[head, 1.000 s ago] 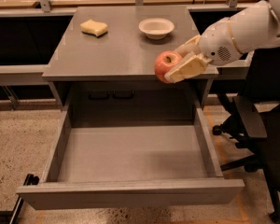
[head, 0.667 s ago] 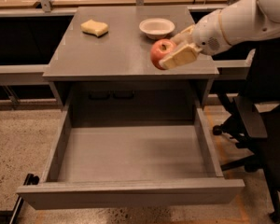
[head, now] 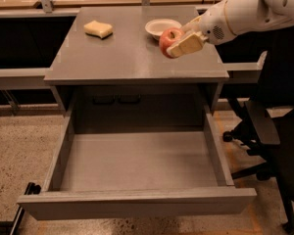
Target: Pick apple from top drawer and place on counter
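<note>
The red-pink apple [head: 168, 39] is held in my gripper [head: 179, 39] above the right part of the grey counter [head: 122, 58], just in front of the white bowl. The gripper's cream fingers [head: 187, 44] are shut on the apple, and the white arm reaches in from the upper right. The top drawer [head: 137, 163] is pulled fully open below the counter, and its flat bottom holds nothing.
A white bowl [head: 161, 26] stands at the counter's back right, and a yellow sponge [head: 98, 29] lies at the back left. A black office chair [head: 269, 136] stands to the right of the cabinet. Speckled floor lies to the left.
My gripper has carried the apple back and slightly to the left, from over the counter's front right edge to over the counter near the bowl.
</note>
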Controlling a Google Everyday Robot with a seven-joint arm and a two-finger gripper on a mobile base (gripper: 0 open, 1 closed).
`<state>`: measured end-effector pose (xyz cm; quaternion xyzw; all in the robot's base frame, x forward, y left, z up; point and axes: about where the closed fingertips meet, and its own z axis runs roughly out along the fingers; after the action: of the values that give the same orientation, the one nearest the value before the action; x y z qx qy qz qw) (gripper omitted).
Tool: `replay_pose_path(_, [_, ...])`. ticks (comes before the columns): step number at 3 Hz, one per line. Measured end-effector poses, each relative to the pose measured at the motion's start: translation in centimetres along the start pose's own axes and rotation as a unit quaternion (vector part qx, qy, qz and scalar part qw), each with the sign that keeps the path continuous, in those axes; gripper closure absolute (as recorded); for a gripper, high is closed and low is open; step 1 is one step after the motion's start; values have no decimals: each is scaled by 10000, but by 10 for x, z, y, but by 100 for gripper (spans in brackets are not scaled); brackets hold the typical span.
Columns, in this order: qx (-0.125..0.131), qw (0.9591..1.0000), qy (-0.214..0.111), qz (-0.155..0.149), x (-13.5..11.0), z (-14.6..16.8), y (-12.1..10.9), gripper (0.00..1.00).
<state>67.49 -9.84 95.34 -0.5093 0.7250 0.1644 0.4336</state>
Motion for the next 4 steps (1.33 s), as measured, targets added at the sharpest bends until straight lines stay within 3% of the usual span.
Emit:
replay_pose_path(1, [72, 9997, 46, 234, 13, 6, 2, 100])
replay_pose_path(3, [415, 9982, 69, 428, 28, 30, -39, 62])
replay_pose_path(4, [498, 9966, 107, 652, 43, 41, -62, 37])
